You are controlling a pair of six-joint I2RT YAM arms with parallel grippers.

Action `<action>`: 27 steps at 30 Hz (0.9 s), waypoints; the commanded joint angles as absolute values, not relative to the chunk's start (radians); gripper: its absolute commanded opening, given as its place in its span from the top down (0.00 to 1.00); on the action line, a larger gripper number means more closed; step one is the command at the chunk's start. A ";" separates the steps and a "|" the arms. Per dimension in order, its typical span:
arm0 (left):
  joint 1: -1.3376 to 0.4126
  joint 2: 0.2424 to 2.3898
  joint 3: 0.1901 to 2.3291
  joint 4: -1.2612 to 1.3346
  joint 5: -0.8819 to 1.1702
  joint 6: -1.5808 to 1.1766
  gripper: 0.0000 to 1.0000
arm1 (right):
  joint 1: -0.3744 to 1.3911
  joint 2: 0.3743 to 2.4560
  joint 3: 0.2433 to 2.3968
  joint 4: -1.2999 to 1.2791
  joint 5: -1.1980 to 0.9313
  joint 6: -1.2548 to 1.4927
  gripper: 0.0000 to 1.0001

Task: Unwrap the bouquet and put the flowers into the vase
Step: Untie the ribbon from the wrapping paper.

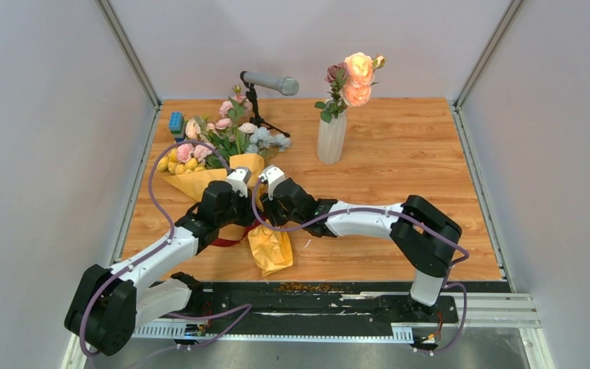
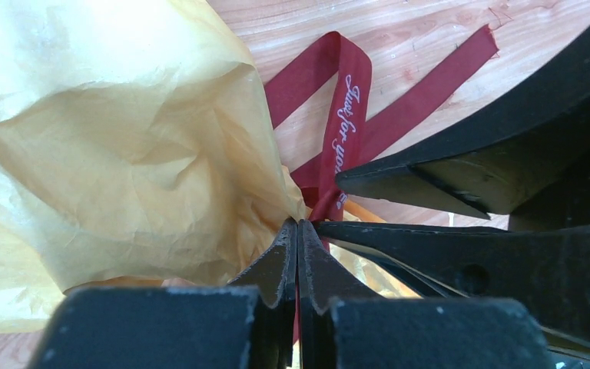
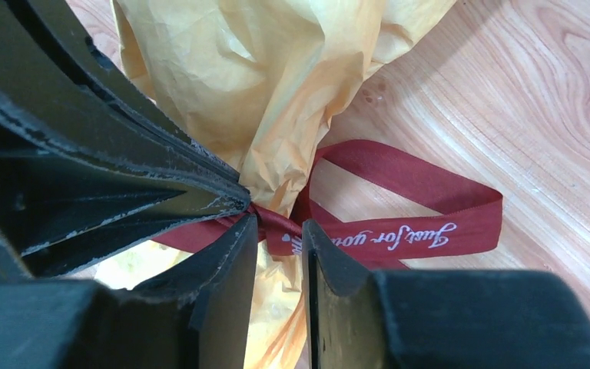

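Observation:
The bouquet (image 1: 200,183) lies at the table's left in crinkled orange-yellow paper (image 2: 123,154), its pink, yellow and pale blue flowers (image 1: 215,138) pointing away. A dark red ribbon (image 2: 346,115) is tied round its neck. My left gripper (image 2: 298,227) is shut at the knot, with a strip of ribbon showing between its fingers. My right gripper (image 3: 280,231) stands open right beside it, fingers either side of the ribbon (image 3: 422,207) at the knot. Both arms hide the knot in the top view. The white ribbed vase (image 1: 331,140) holds several peach and pink roses (image 1: 357,77).
A grey microphone (image 1: 270,82) on a black stand rises behind the bouquet. A small blue block (image 1: 176,121) sits at the far left. Loose ribbon loops (image 1: 230,241) lie by the paper's tail. Crumbs (image 1: 307,287) line the near edge. Walls close three sides.

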State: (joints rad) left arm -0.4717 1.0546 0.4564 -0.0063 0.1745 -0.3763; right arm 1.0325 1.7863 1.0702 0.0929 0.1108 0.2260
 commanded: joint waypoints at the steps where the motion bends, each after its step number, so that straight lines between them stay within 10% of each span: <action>1: -0.476 1.027 0.454 0.032 0.183 -0.375 1.00 | 1.028 1.815 1.133 0.120 0.093 0.203 0.71; 9: -0.476 0.983 0.453 0.017 0.172 -0.371 1.00 | 1.026 1.835 1.146 0.100 0.168 0.193 1.00; 27: -0.476 0.819 0.407 -0.086 0.060 -0.411 1.00 | 1.019 1.748 0.996 0.111 0.351 0.291 1.00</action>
